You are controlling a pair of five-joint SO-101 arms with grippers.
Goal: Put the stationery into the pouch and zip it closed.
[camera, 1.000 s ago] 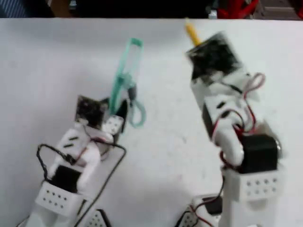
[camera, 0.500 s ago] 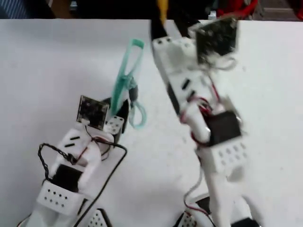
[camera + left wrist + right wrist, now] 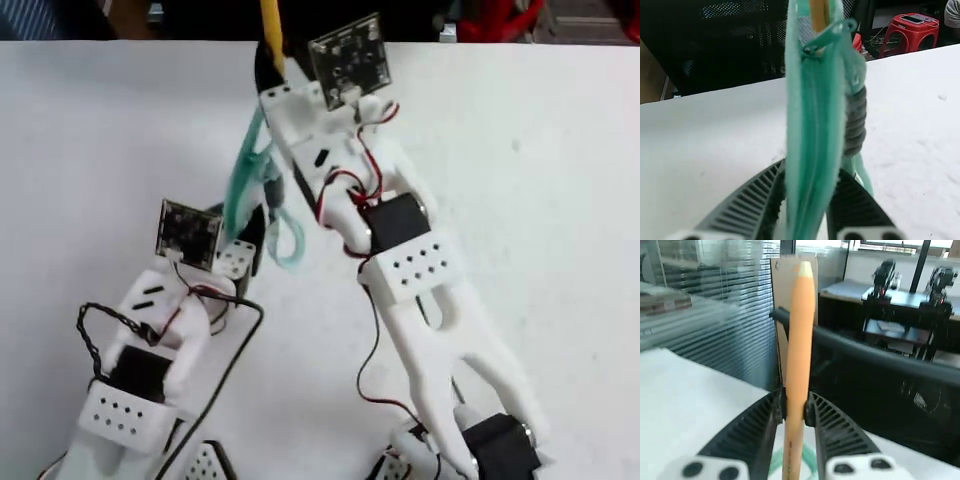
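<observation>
The pouch (image 3: 810,125) looks like thin, soft fabric, likely to sag if let go. It stands on edge, pinched between the left jaws at one end, with its zipper pull (image 3: 827,35) well beyond their tips. The pencil (image 3: 799,340) seems light, stiff and smooth — probably slippery. The right jaws clamp its shaft narrowly, and it pokes out past their tips, near the pouch's far end.

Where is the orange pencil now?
The pencil is pinched in the right gripper, near the far edge of the table in the high view, past the green pouch.
</observation>
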